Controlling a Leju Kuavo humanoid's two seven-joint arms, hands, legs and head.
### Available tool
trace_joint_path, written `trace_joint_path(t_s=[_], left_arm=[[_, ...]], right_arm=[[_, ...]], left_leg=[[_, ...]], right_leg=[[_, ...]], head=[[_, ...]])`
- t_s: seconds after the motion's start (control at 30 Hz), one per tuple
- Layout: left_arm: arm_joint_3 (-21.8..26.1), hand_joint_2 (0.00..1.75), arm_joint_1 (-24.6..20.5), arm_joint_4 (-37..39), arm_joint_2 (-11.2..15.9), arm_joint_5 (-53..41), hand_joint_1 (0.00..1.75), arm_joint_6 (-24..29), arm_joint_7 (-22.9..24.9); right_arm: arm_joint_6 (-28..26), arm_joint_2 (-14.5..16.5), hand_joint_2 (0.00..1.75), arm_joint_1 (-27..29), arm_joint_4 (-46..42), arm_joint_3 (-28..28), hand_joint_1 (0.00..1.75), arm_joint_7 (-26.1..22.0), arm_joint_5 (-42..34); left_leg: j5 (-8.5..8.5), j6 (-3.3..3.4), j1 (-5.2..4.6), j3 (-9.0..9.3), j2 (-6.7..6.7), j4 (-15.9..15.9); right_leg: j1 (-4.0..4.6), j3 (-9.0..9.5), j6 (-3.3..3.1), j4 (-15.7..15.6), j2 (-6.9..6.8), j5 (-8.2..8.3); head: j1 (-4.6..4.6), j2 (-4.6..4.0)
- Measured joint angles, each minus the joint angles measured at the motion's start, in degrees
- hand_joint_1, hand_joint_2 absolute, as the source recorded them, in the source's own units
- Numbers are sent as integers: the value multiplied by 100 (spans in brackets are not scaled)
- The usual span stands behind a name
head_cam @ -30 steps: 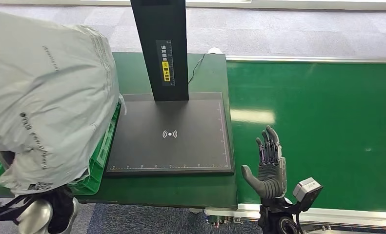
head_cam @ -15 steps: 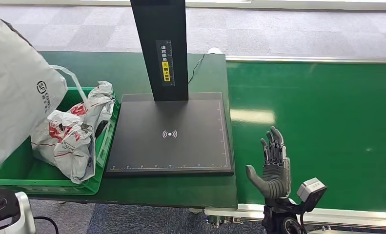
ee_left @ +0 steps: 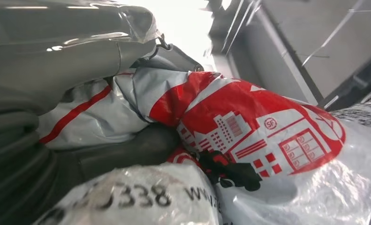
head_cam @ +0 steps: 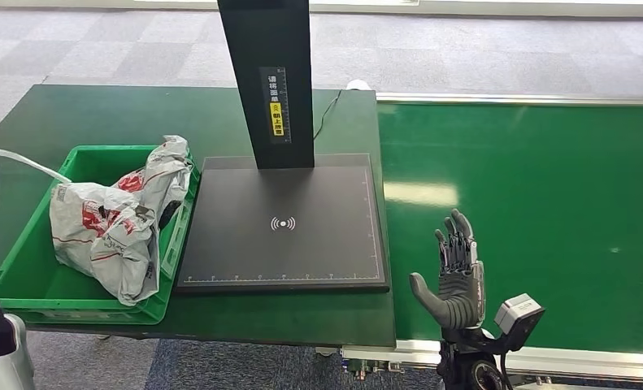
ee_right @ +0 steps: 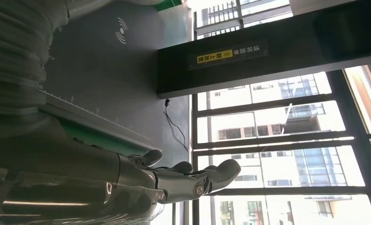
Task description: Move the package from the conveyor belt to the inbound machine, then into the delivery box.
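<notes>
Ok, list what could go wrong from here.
1. The package slumps over the delivery box rim nearest the scanner pad; it may slide out.
2. The left hand sits tight against crumpled plastic bags and may snag them on pulling away.
3. The open right hand stands close to the pad's corner; a sideways swing may clip it.
</notes>
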Motion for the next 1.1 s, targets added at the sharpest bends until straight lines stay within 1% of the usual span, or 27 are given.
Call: trace_joint_path(t_s=[0.07, 0.13, 0.27, 0.33, 0.47, 0.57, 0.67, 0.83, 1.03, 1.07, 1.1], left_arm=[[-132, 175, -57, 147, 111, -503, 175, 345, -3], [-278, 175, -98, 297, 216, -818, 174, 547, -4], [-506, 175, -138, 518, 353, -1121, 166, 702, 8], [-643, 175, -142, 664, 452, -1469, 161, 780, 55], [-1021, 175, -107, 994, 583, -2128, 160, 903, 119], [-1278, 175, -56, 1161, 596, -2266, 159, 947, 120], [-1417, 175, -25, 1252, 607, -2291, 159, 971, 120], [-1513, 175, 6, 1328, 637, -2291, 163, 990, 120], [-1566, 175, 74, 1373, 694, -2285, 162, 990, 171], [-1573, 175, 104, 1382, 712, -2272, 156, 984, 179], [-1579, 175, 133, 1391, 725, -2251, 119, 975, 181]], right_arm=[[-1, 10, 175, -3, 0, -7, 0, 8, 13], [-1, 23, 175, -10, 1, -10, 0, 9, 21], [0, 34, 175, -19, 2, -17, 0, 10, 26], [3, 35, 175, -19, 2, -20, 0, 12, 33], [36, 39, 175, -18, 2, -23, 0, 19, 52], [77, 39, 175, -18, 2, -26, 0, 25, 61], [87, 39, 175, -18, 2, -30, 0, 25, 64], [89, 39, 175, -18, 2, -39, 0, 25, 66], [93, 38, 175, -19, 23, -49, 0, 27, 69], [95, 37, 175, -19, 32, -51, 0, 27, 70], [98, 36, 175, -19, 39, -53, 0, 27, 70]], left_leg=[[0, 0, 0, 1, 0, 0], [1, 0, 0, 1, -1, 0], [0, 0, 0, 0, 1, 0], [0, 0, -1, 0, 0, 1], [0, 0, -1, -1, 0, 0], [0, 0, -1, -1, 1, 0], [0, 0, -1, -1, -1, 0], [0, -1, 0, -2, -1, 0], [0, -1, 0, -2, 0, 0], [0, -1, 0, -2, 0, 0], [0, -1, 0, -2, 0, 0]], right_leg=[[0, 0, -1, 0, 1, 0], [0, 1, -1, 0, 0, 0], [0, 0, 0, 0, 1, 0], [-1, -1, 0, 0, 1, 0], [-1, -1, 0, 0, 1, 0], [-1, -1, 0, 0, 1, 0], [0, -1, 0, 0, 1, 0], [0, -1, 0, 0, 1, 0], [0, 0, 0, 0, 1, 0], [0, -1, 0, 0, 1, 0], [0, -1, 0, 0, 1, 0]], head=[[0, 0], [1, 0], [1, 0], [1, 0], [1, 0], [1, 0], [1, 0], [1, 0], [1, 0], [1, 0], [1, 0]])
